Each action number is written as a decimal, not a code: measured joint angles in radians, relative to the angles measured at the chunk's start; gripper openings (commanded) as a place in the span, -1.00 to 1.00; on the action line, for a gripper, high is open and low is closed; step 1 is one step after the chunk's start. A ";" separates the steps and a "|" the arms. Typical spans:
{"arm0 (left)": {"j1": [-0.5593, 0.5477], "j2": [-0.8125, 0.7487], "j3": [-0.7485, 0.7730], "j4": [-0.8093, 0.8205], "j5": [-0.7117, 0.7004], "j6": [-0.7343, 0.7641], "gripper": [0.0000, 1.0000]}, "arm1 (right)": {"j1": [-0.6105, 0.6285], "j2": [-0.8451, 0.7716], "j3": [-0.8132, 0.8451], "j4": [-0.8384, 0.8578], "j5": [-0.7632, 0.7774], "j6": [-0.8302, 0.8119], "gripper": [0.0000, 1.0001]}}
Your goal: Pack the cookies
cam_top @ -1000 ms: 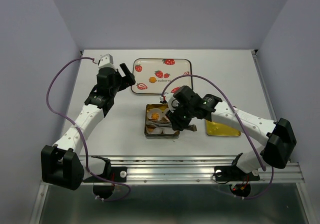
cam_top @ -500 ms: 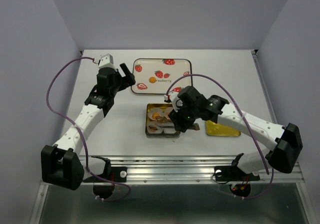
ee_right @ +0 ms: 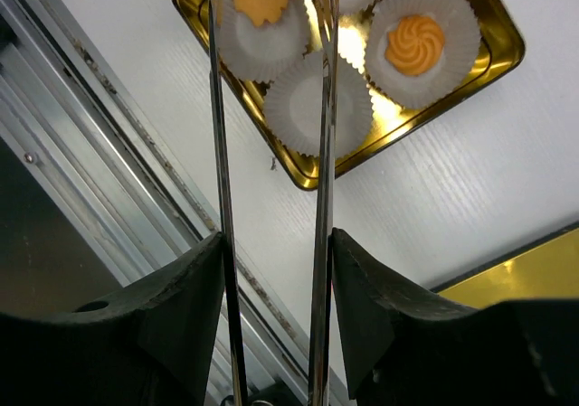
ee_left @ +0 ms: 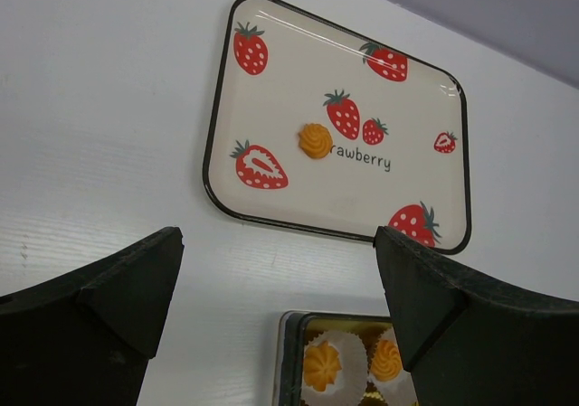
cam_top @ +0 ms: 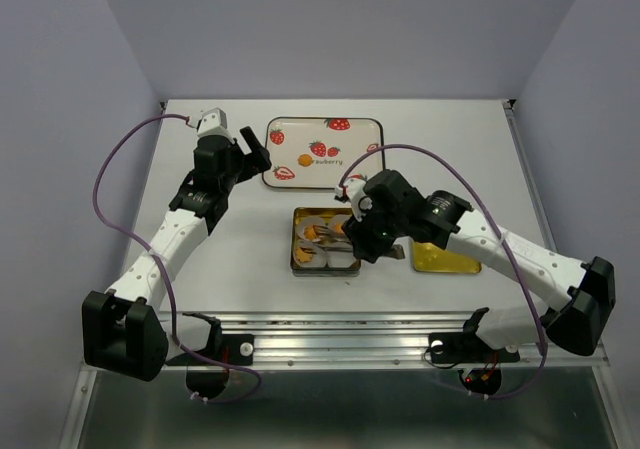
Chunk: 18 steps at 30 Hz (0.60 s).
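Toward the desk's (ee_left: 109, 108) front edge, gold tin (ee_right: 493, 58) holds three cookies (ee_right: 415, 44) in paper cups (ee_right: 289, 108); a fourth cookie (ee_left: 315, 140) sits on the strawberry tray (ee_left: 271, 71) toward the back. Right gripper (ee_right: 276, 243) clamps tongs (ee_right: 220, 153) above the tin. Left gripper (ee_left: 276, 239) gapes wide, empty.

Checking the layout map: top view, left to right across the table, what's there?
Left gripper → tin → lid. Tray and right gripper with tongs overlap the tin, so they're left out.
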 measured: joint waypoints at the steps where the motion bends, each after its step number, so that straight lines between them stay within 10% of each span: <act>1: 0.000 0.000 0.000 0.000 0.000 0.000 0.98 | 0.000 -0.003 0.011 0.000 0.006 0.001 0.08; 9: -0.001 0.000 0.000 0.000 0.001 -0.001 0.98 | -0.008 0.035 0.177 0.032 0.262 0.096 0.08; 18: -0.002 0.000 0.000 -0.008 -0.019 -0.001 0.98 | -0.123 0.463 0.441 0.136 0.371 0.092 0.13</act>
